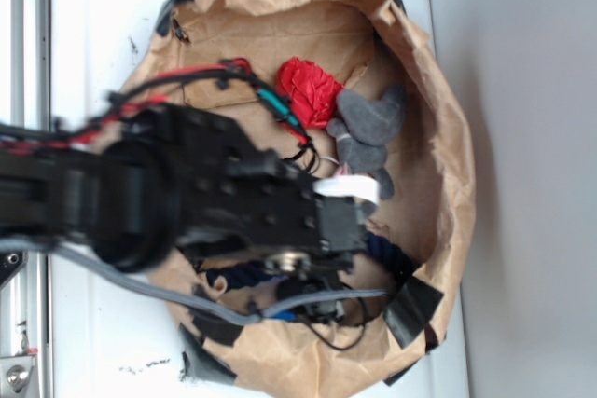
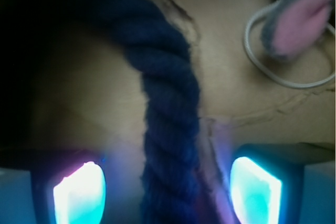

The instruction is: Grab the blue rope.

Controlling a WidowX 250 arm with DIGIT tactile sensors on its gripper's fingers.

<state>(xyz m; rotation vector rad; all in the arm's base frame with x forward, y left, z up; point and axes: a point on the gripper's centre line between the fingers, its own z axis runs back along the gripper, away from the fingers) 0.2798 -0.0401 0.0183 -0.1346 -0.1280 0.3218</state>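
Claw point(image 2: 168, 190) wide open, holding nothing, straddling the blue rope point(image 2: 170, 124) on the paper bag point(image 1: 438, 137) floor; I'd drop straight down, keep rope centred between the pads point(image 2: 79, 192), then close fully.

No text, label, brand, number or sign can be read in either view.

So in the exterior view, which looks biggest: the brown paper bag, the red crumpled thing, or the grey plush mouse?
1. Brown paper bag, by far the biggest.
2. Grey plush mouse toy.
3. Red crumpled cloth-like thing: it looks smaller than the mouse.
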